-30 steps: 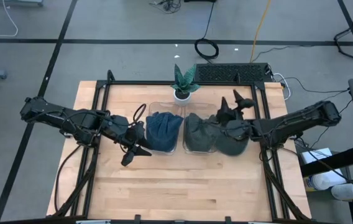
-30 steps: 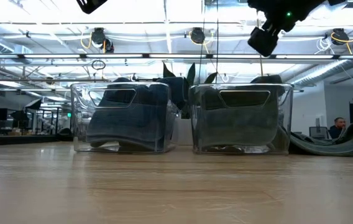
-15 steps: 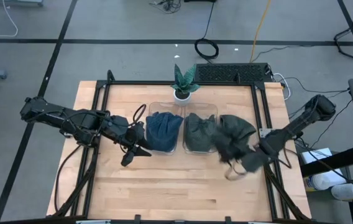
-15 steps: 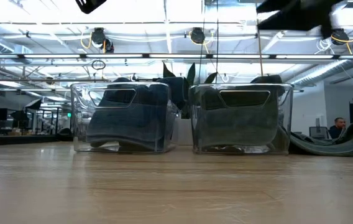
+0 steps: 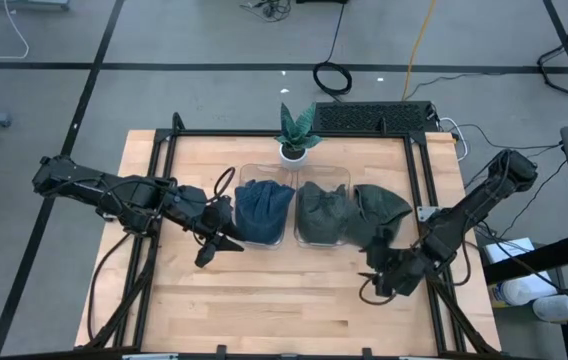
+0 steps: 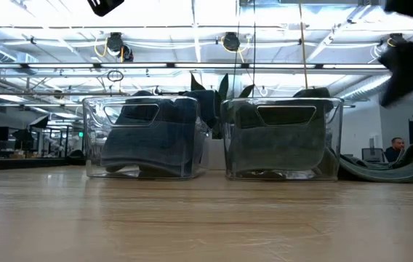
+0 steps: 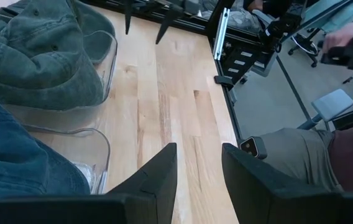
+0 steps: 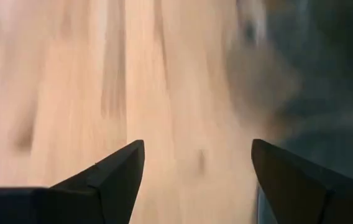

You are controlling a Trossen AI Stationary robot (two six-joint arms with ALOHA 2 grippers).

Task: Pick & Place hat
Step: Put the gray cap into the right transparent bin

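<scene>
Lying beside open right fingers (image 8: 108,180): hat (image 5: 376,212)

A grey floor (image 5: 214,40) crossed by dark lines and cables (image 5: 332,76) is seen around the wooden table (image 5: 264,300), while ceiling lights (image 6: 155,33) and a seated person (image 6: 395,151) are shown beyond.

Cloth hats (image 5: 264,208) in glossy clear plastic bins (image 6: 283,138) on matt wood table (image 5: 284,300).
</scene>
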